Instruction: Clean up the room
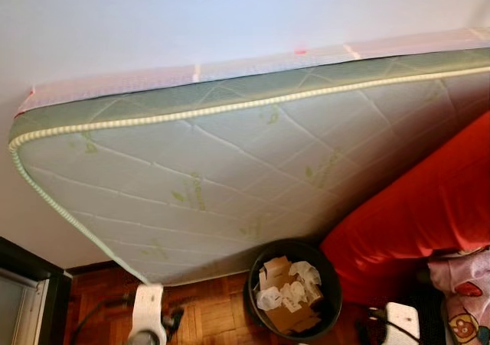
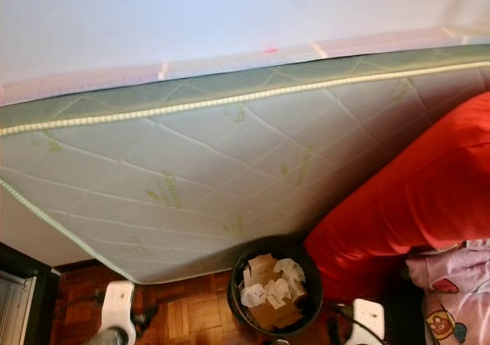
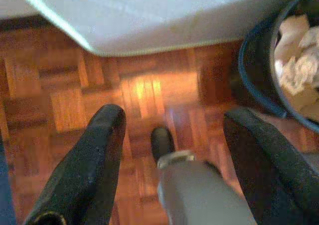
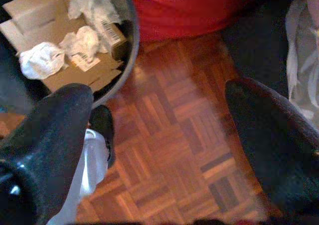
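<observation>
Black bin [image 1: 293,295] of barcoded cardboard sits at 6 o'clock under the mattress [image 1: 230,177] edge; left pincer [image 3: 172,150] and right pincer [image 4: 159,135] spread over bare parquet [image 3: 149,93].

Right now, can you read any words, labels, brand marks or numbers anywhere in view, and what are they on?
No text can be read.
Mattress: pale green printed marks repeat across the quilting, too blurred to read.
Cardboard in the black bin: a white label with barcode stripes, its print too small to read.
Pink fabric: cartoon pictures, no legible words.
</observation>
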You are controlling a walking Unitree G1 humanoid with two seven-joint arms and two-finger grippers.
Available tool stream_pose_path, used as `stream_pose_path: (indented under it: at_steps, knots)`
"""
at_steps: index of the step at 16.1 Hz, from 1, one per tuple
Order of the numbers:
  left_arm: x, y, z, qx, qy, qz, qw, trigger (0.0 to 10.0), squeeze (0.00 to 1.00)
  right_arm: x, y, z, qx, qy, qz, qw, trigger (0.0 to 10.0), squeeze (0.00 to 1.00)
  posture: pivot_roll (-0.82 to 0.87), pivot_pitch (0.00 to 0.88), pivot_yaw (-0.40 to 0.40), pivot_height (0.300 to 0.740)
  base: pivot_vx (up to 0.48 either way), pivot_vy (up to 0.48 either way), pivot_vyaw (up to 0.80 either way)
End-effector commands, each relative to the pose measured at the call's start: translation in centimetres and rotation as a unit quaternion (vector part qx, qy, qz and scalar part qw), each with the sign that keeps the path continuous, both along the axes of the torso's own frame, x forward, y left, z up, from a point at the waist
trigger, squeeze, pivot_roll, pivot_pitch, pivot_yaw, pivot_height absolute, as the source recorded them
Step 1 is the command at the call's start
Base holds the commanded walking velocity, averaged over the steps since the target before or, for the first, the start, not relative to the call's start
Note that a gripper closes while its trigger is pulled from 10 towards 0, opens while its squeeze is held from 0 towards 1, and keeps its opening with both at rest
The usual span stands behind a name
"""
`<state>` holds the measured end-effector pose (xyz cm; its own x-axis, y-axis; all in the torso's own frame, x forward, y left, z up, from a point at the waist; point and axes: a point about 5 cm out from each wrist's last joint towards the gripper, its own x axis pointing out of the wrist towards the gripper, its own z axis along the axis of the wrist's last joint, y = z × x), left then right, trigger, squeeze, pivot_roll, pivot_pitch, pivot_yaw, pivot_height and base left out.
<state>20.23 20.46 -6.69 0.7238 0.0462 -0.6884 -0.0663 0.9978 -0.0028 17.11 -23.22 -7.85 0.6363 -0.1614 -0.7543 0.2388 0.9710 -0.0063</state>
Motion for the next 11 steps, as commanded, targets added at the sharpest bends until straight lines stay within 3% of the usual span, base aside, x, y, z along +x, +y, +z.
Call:
stream_pose_path:
  at_steps: [1, 5, 11]
  knots:
    - [-1.3, 0.1, -0.8, 0.002, 0.031, 0.000, 1.000, 10.0, 0.00, -0.1, 0.6, -0.2, 0.002, 0.008, 0.016, 1.000, 10.0, 0.00, 0.07, 0.102, -0.031, 0.738, 0.000, 0.000, 0.00]
    - [-1.8, 0.0, -1.1, 0.000, 0.042, 0.001, 0.999, 10.0, 0.00, 1.0, 2.2, 0.0, 0.020, -0.009, 0.024, 0.999, 10.0, 0.00, 0.05, 0.083, -0.025, 0.738, 0.000, 0.000, 0.00]
    - [-2.2, -0.1, -1.3, -0.004, 0.044, 0.008, 0.999, 10.0, 0.00, 0.3, 3.1, -0.5, 0.032, 0.004, 0.021, 0.999, 10.0, 0.00, 0.05, 0.066, -0.025, 0.738, 0.000, 0.000, 0.00]
